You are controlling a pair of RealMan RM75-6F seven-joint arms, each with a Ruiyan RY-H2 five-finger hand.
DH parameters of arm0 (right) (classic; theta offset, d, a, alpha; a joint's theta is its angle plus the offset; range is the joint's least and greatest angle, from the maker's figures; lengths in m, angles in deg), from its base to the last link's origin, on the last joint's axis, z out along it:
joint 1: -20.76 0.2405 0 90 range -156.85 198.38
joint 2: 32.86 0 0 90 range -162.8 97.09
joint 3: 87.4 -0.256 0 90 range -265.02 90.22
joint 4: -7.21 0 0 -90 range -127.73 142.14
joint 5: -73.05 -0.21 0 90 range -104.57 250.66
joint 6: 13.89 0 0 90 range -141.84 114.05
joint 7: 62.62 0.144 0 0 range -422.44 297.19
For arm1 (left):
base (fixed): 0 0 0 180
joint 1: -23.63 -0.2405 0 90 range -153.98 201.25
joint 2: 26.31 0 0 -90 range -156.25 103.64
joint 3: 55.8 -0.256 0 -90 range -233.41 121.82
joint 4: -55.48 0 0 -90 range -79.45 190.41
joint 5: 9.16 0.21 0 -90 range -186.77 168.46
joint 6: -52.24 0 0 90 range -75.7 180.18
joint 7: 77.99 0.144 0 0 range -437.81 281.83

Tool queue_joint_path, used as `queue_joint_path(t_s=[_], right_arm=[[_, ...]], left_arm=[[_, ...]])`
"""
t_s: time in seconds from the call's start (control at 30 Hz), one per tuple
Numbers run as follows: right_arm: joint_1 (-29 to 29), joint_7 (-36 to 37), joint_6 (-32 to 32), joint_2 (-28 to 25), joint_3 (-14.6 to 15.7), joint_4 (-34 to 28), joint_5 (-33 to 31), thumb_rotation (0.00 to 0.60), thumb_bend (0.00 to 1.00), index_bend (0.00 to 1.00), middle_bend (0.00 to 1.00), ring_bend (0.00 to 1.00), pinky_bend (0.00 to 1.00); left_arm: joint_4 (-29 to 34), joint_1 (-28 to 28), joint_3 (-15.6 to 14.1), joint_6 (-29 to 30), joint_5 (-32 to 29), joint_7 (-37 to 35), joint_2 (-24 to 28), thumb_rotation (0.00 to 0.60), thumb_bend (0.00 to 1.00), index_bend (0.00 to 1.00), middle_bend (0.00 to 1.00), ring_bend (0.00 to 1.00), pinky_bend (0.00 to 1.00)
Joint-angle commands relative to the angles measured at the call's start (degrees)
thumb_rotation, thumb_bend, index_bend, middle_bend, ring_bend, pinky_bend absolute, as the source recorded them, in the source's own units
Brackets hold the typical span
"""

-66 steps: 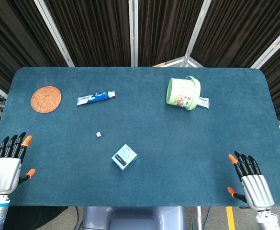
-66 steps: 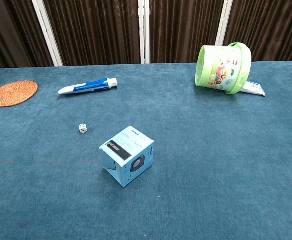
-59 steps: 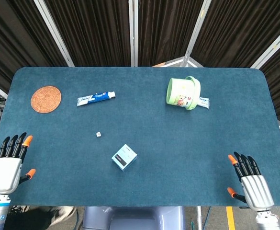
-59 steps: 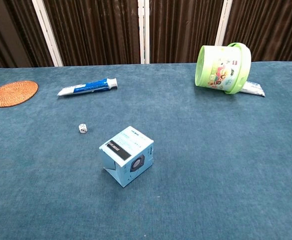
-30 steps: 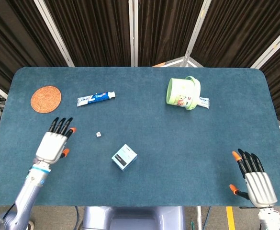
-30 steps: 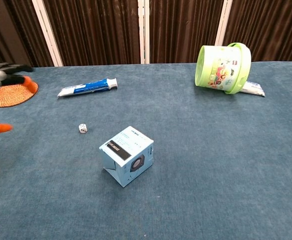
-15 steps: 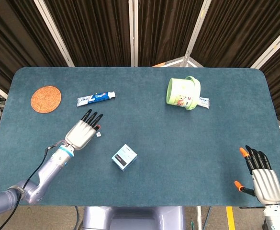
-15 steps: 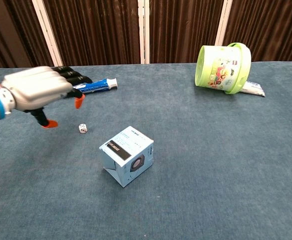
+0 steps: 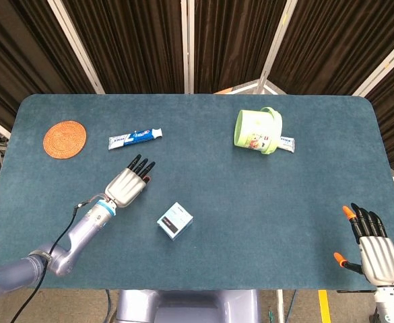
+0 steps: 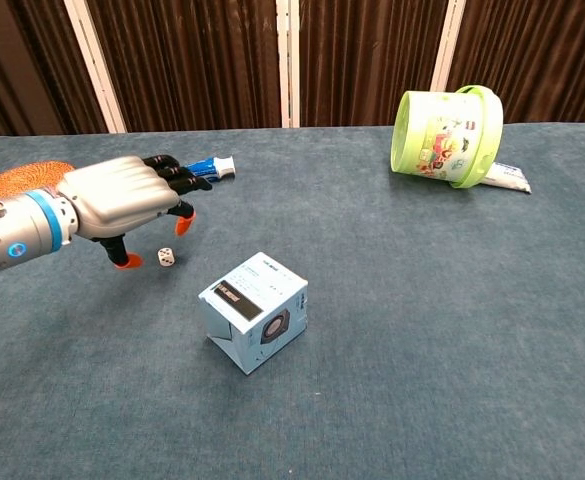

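Small white die (image 10: 166, 257) on blue worktop (image 10: 422, 300), directly beneath left hand (image 10: 122, 205), between thumb and fingers (image 10: 177, 180); no contact visible. Fingers spread, holding nothing. Light-blue box (image 10: 255, 310) just beside. Right hand (image 9: 375, 250) well apart, fingers spread, empty.
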Motion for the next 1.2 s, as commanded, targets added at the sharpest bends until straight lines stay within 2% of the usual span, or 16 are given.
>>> queue_joint_path(t_s=[0.03, 0.27, 0.53, 1.0, 1.2], right_arm=[[0.0, 0.0, 0.0, 0.1, -0.1, 0.1, 0.0, 0.6, 0.07, 0.0, 0.0, 0.0, 0.0], [0.2, 0.1, -0.2, 0.3, -0.2, 0.4, -0.2, 0.6, 0.07, 0.0, 0.0, 0.0, 0.0], [0.3, 0.0, -0.4, 0.6, -0.2, 0.8, -0.4, 0.6, 0.07, 0.0, 0.0, 0.0, 0.0], [0.2, -0.4, -0.2, 0.9, 0.1, 1.0, 0.2, 0.6, 0.07, 0.0, 0.0, 0.0, 0.0], [0.1, -0.4, 0.0, 1.0, 0.2, 1.0, 0.4, 0.6, 0.07, 0.0, 0.0, 0.0, 0.0]], left_arm=[[-2.9, 1.0, -0.8, -0.3, 0.0, -1.7, -1.8, 0.6, 0.24, 0.36, 0.0, 0.0, 0.0], [-6.5, 1.7, -1.2, 0.1, -0.3, -4.5, -4.3, 0.6, 0.24, 0.31, 0.0, 0.0, 0.0], [-7.6, 2.3, -1.7, -0.5, -1.0, -5.4, -5.0, 0.6, 0.28, 0.45, 0.0, 0.0, 0.0], [-6.4, 2.1, -2.3, 0.2, -2.4, -5.6, -4.1, 0.6, 0.36, 0.56, 0.0, 0.0, 0.0], [-4.9, 1.7, -2.4, 1.2, -2.7, -5.7, -3.3, 0.6, 0.37, 0.58, 0.0, 0.0, 0.0]])
